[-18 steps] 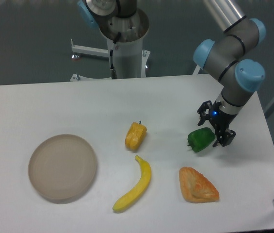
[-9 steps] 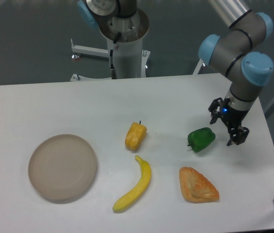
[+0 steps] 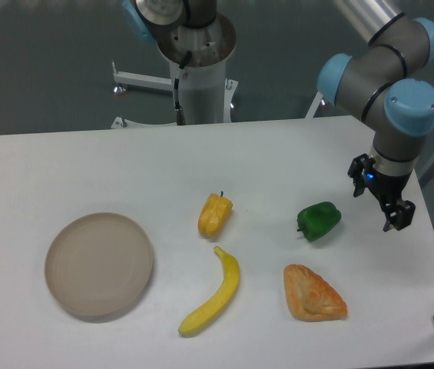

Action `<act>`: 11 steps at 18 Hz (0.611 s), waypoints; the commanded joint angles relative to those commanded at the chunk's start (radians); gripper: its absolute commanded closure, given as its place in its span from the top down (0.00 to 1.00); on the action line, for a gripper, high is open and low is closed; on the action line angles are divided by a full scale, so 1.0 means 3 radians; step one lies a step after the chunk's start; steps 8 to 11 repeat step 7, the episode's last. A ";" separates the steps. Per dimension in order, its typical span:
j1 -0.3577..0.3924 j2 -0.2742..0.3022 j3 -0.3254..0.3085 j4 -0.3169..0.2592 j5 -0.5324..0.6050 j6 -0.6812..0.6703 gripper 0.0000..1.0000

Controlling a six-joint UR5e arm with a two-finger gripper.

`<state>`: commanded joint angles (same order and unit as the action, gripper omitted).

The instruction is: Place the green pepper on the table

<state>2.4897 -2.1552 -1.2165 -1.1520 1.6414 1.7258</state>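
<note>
The green pepper lies on the white table, right of centre, glossy and dark green, with its stem end facing left. My gripper hangs open to the right of it, near the table's right edge, with a clear gap between it and the pepper. Nothing is between its fingers.
A yellow-orange pepper lies left of the green one, with a banana below it. An orange pastry sits just in front of the green pepper. A round beige plate rests at the left. The robot base stands behind the table.
The gripper has drawn away from the green pepper, moving right and slightly up. The pepper stays on the table where it was.
</note>
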 joint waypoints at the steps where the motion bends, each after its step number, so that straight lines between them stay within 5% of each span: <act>1: -0.0005 -0.0005 0.0000 0.0000 0.0000 -0.0041 1.00; 11: -0.0005 -0.0021 0.0041 0.0000 -0.0005 -0.0118 1.00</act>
